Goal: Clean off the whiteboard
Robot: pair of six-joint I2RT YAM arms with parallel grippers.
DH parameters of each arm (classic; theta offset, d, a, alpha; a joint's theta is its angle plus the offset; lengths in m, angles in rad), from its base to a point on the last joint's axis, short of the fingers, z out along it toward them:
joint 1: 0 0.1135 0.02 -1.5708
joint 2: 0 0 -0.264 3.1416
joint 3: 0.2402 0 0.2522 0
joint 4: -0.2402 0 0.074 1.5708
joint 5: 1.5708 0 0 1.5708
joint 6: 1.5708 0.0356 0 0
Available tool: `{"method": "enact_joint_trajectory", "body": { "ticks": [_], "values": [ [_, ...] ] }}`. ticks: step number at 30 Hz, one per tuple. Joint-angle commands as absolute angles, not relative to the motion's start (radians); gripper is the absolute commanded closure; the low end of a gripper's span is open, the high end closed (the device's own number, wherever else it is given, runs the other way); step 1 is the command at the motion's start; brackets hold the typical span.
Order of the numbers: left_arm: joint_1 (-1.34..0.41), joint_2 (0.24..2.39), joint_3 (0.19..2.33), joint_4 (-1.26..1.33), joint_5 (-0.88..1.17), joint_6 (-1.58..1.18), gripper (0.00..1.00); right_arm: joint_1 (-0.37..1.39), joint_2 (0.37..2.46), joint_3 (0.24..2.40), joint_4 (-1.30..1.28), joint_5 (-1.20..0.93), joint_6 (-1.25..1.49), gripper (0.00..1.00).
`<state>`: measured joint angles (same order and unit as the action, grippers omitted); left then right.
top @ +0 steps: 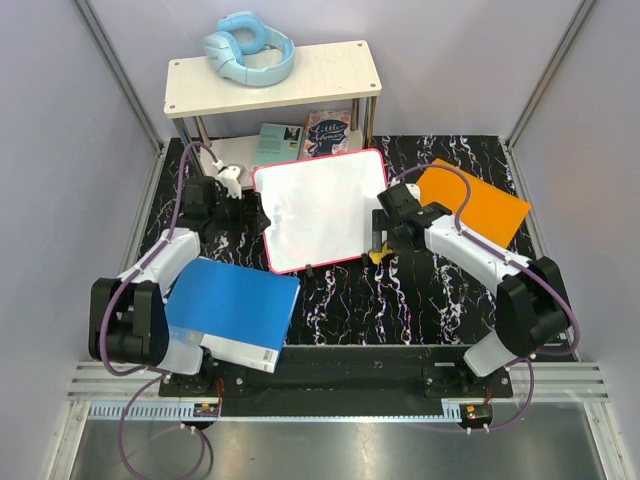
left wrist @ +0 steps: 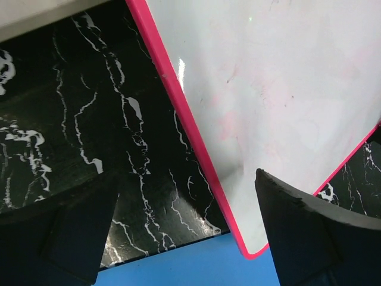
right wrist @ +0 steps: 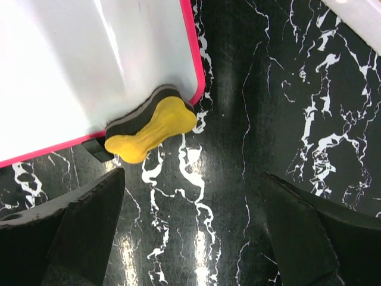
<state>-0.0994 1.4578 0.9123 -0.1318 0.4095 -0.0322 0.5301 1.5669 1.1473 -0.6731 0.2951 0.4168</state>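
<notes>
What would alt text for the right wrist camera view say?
A yellow, bone-shaped eraser lies at the corner of the whiteboard, touching its pink rim, on a black marbled table. The board looks blank here. The right gripper hangs above, open and empty, its dark fingers at the bottom corners.

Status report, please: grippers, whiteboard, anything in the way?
Left gripper open, empty, at whiteboard edge. Right gripper open, empty, above yellow eraser at its corner. No writing visible, faint smudges. No obstacle seen.
</notes>
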Motion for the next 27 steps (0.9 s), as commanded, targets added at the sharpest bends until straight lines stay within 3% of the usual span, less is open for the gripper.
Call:
{"method": "enact_joint_trajectory", "body": {
  "ticks": [1,16,27],
  "values": [
    [-0.094,1.323,0.910,-0.130,0.342,-0.031,0.01,0.532,1.479,1.138,-0.644,0.284,0.429,0.00],
    [-0.094,0.962,0.877,-0.287,0.299,-0.199,0.01,0.532,1.215,1.040,-0.549,0.307,0.425,0.00],
    [-0.095,0.946,0.916,-0.305,0.371,-0.161,0.01,0.532,1.393,1.005,-0.465,0.327,0.431,0.00]
  ]
}}
